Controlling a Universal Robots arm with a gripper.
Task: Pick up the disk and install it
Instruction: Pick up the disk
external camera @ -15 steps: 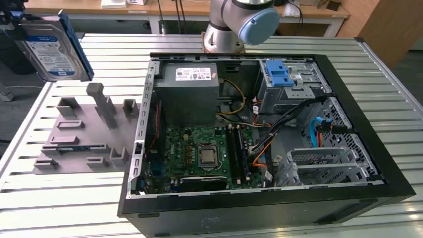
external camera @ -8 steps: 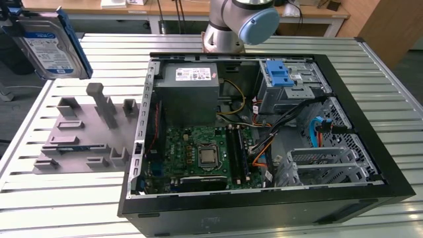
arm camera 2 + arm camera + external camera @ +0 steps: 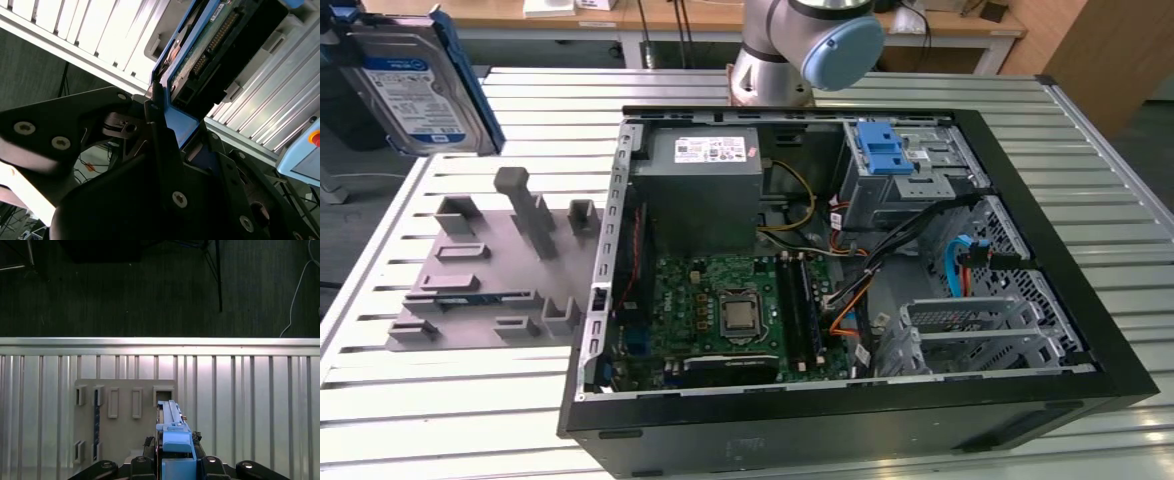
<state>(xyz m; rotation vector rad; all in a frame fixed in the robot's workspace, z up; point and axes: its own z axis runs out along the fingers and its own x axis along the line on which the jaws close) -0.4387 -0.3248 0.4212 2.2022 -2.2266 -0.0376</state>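
The disk (image 3: 414, 85) hangs in the air at the far upper part of the exterior view's left, tilted, its blue-and-white label facing the camera and blue rails along its sides. It is above and behind the grey slotted holder (image 3: 480, 270). In both wrist views my gripper (image 3: 172, 445) is shut on the disk's blue-railed end (image 3: 172, 427). In the second wrist view my gripper (image 3: 180, 130) grips that end, and the disk's green circuit board (image 3: 210, 45) extends away from the fingers. The open computer case (image 3: 1067, 300) lies on the exterior view's right.
Inside the case are a metal drive bay with a blue latch (image 3: 887, 150), a grey power supply (image 3: 707, 190), the motherboard (image 3: 734, 310) and loose cables (image 3: 947, 260). The arm's base (image 3: 801, 50) stands behind the case. Everything rests on a slatted metal table (image 3: 454, 400).
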